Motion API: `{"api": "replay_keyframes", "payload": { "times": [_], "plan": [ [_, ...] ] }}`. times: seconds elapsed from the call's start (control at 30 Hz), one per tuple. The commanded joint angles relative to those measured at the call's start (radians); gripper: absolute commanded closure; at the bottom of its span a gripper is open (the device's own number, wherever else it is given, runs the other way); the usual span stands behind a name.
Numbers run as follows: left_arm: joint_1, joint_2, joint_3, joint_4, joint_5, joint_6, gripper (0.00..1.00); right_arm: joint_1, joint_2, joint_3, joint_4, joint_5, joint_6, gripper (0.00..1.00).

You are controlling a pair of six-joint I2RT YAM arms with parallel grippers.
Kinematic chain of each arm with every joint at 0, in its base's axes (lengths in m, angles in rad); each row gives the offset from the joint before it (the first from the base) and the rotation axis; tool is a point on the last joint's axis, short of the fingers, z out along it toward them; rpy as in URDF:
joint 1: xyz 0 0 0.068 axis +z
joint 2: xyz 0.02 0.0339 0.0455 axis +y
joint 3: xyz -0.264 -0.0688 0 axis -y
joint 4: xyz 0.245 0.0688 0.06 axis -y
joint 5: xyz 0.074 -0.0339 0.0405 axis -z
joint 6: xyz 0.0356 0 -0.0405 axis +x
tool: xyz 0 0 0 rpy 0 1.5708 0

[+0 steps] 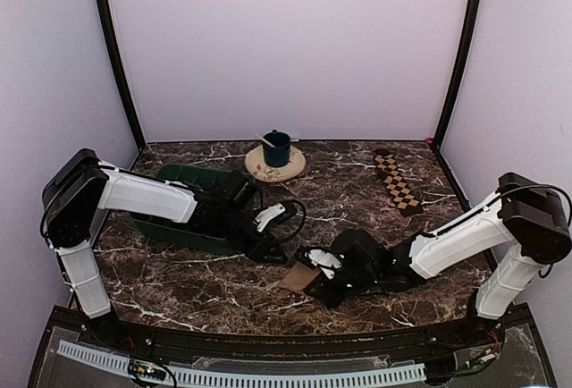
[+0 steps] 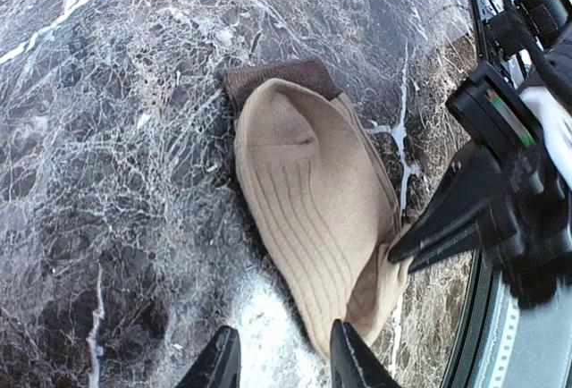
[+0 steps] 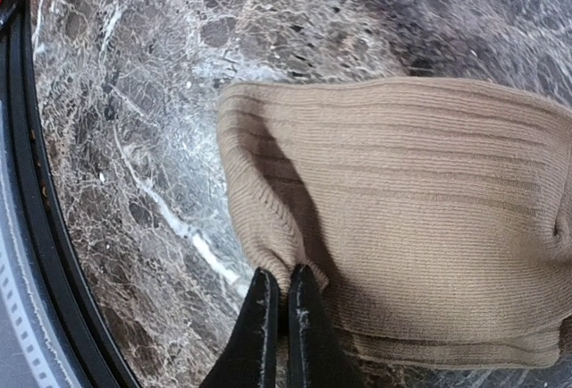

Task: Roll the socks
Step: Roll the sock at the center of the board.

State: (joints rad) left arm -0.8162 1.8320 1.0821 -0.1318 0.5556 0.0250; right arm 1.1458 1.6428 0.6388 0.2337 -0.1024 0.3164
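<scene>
Camera above: tan sock (image 1: pixel 298 277) lies crumpled on desk (image 1: pixel 357 218), between left claw (image 1: pixel 275 252) and right claw (image 1: pixel 315 288); checkered sock (image 1: pixel 396 182) lies flat, well beyond right claw.

Left wrist: left claw stands partly parted, nothing between its tips. Sock's near end sits just beside one tip, rest stretching ahead.

Right wrist: right claw closed tight, pinching a pucker of sock's folded edge.

Fabric ribbed, soft, light, limp; likely sags and unrolls if released. Best hold, I judge: edge folds, both layers, rather than mid-cloth.
</scene>
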Motion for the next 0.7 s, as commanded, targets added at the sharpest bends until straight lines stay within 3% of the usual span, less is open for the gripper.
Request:
{"api": "replay_keyframes", "payload": {
  "times": [0.0, 0.67],
  "plan": [
    [-0.007, -0.064, -0.046, 0.067, -0.001, -0.013, 0.63, -0.04, -0.036, -0.06, 0.027, -0.082, 0.095, 1.0],
    [-0.184, -0.181, -0.14, 0.154, -0.143, 0.162, 0.63, -0.169, -0.075, -0.237, 0.331, -0.324, 0.408, 1.0]
  ]
}}
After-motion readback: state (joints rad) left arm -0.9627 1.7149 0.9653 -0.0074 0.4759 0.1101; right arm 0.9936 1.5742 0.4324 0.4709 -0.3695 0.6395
